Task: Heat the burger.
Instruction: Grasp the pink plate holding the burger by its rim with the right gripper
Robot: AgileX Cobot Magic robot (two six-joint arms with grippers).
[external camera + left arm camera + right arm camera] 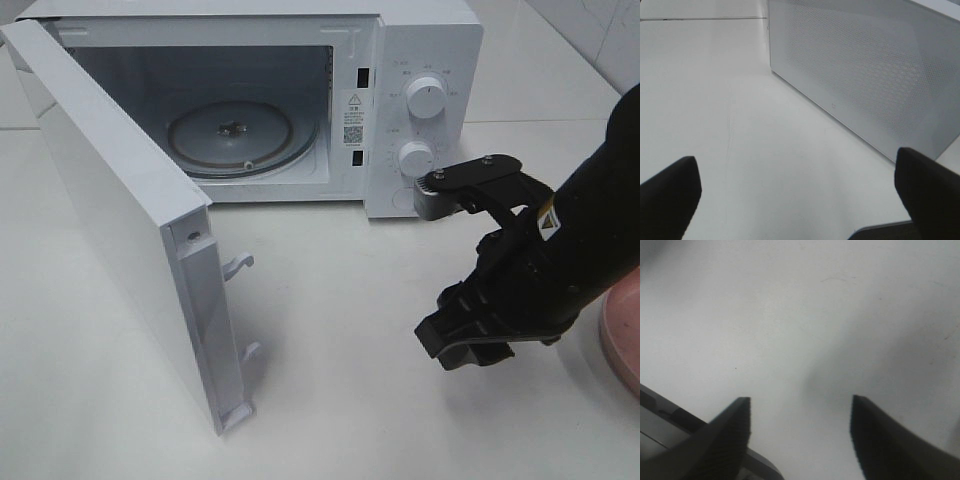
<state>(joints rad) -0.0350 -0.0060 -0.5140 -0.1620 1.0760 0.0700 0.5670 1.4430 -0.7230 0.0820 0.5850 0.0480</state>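
The burger is out of view in all three frames. A white microwave [420, 60] stands at the back with its door [120, 230] swung wide toward the front left, and its glass turntable [240, 135] is bare. My right gripper [455, 345] hangs low over the table in front of the control panel. In the right wrist view its fingers [732, 432] stand apart around the right gripper [800, 435] gap, over bare white table, holding nothing. The left gripper [800, 200] is wide open beside the door's meshed panel [865, 75], also holding nothing.
A pink plate's rim [622, 345] shows at the right edge, partly behind my right arm. Two knobs [425, 97] sit on the microwave's panel. The door's latch hooks [238, 266] stick out toward the table's middle. A grey edge [660, 422] lies beside the right fingers.
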